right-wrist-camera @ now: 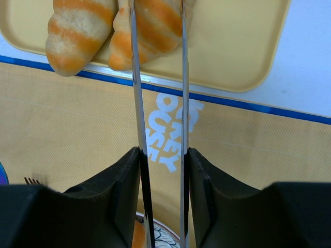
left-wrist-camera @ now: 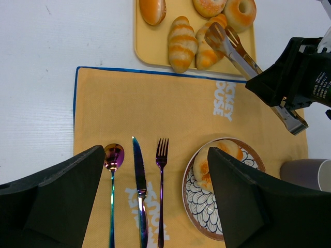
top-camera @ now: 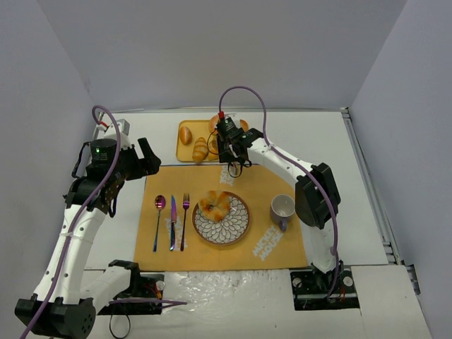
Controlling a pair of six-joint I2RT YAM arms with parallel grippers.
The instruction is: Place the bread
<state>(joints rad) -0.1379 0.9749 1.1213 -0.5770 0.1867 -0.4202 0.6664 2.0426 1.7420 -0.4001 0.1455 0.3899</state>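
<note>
A yellow tray (top-camera: 182, 154) at the back holds several breads. My right gripper (top-camera: 229, 145) is shut on metal tongs (left-wrist-camera: 243, 57), and its fingers press the two arms (right-wrist-camera: 135, 77) inward. The tong tips sit on either side of a striped roll (right-wrist-camera: 155, 31) that lies on the tray (right-wrist-camera: 238, 46), beside a second striped roll (right-wrist-camera: 77, 31). A round bread (top-camera: 215, 205) rests on the patterned plate (top-camera: 236, 226) on the orange placemat. My left gripper (left-wrist-camera: 155, 196) hangs open and empty above the cutlery and plate (left-wrist-camera: 207, 206).
A spoon (left-wrist-camera: 113, 157), knife (left-wrist-camera: 138, 175) and fork (left-wrist-camera: 162, 155) lie left of the plate. A grey mug (top-camera: 282, 208) stands on the mat to the plate's right. White walls close in the table on three sides.
</note>
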